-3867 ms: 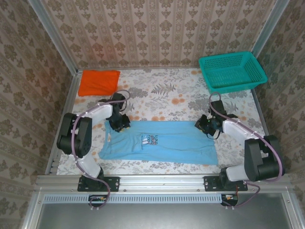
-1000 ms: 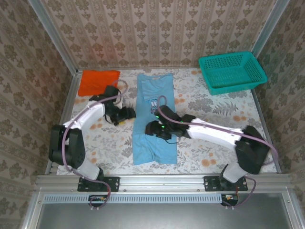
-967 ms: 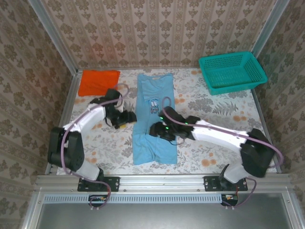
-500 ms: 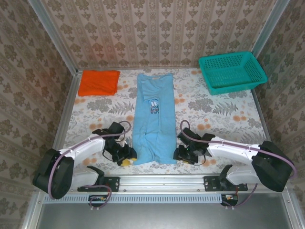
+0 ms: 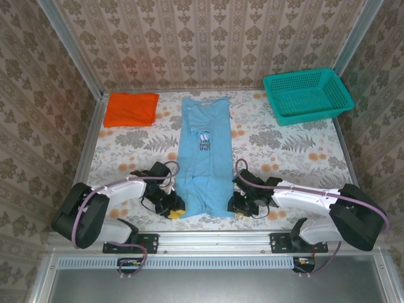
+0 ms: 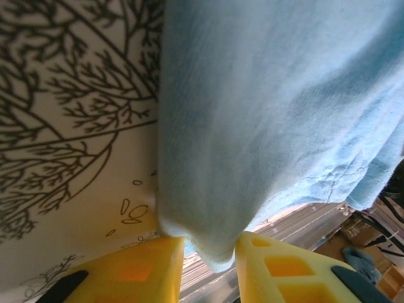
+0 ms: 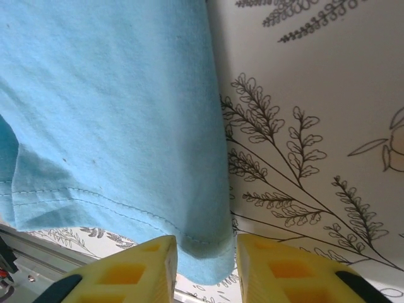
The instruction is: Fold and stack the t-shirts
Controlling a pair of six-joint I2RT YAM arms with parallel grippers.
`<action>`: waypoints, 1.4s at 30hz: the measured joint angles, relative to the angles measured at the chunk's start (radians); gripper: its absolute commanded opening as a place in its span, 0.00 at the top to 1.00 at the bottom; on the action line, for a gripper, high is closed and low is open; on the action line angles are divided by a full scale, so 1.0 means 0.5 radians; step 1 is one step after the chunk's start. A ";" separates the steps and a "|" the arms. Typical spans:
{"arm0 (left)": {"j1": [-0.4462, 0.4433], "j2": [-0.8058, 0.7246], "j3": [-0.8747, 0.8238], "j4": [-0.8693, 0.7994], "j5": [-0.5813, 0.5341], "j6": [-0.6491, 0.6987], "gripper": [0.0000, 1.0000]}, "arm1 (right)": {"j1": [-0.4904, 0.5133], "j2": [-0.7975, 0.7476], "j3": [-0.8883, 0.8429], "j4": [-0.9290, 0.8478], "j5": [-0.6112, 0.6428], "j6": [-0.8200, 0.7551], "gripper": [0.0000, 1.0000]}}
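Observation:
A light blue t-shirt (image 5: 202,158) lies folded into a long strip down the middle of the table, collar at the far end and its small dark chest print facing up. My left gripper (image 5: 175,210) is at the strip's near left corner. In the left wrist view the yellow fingers (image 6: 145,271) pinch that bunched corner (image 6: 265,113), and the gripper (image 6: 209,252) is narrow. My right gripper (image 5: 238,205) is at the near right corner. Its hem corner (image 7: 113,113) fills the gap between the right gripper's (image 7: 206,255) fingers. An orange t-shirt (image 5: 130,108) lies folded at the far left.
A teal mesh basket (image 5: 306,95) stands at the far right corner. The metal front rail (image 5: 214,240) runs just on the near side of both grippers. Patterned walls close in the table on three sides.
Both arms came back from the strip's middle to its near corners. Over the last half second both sets of jaws narrowed onto the cloth; the near hem is slightly gathered.

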 measured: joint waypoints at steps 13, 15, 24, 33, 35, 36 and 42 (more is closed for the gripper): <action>-0.126 -0.014 0.201 -0.309 -0.316 0.198 1.00 | 0.000 0.027 0.010 -0.017 0.010 -0.017 1.00; -0.143 -0.050 0.211 -0.361 -0.343 0.214 1.00 | 0.000 -0.054 -0.012 -0.027 0.009 -0.014 1.00; -0.282 -0.072 0.211 -0.531 -0.349 0.241 1.00 | 0.000 -0.340 -0.212 -0.086 0.006 0.102 1.00; -0.157 -0.051 0.498 -0.648 -0.163 0.292 1.00 | -0.138 -0.301 -0.079 -0.099 -0.063 0.135 1.00; -0.083 0.005 0.679 -0.673 -0.121 0.323 1.00 | -0.275 -0.301 -0.006 -0.093 -0.091 0.134 1.00; -0.046 0.047 0.777 -0.683 -0.101 0.341 1.00 | -0.352 -0.295 0.035 -0.083 -0.111 0.135 1.00; 0.172 0.393 1.275 -0.703 0.011 0.417 1.00 | -0.654 0.107 0.497 -0.024 -0.224 0.065 1.00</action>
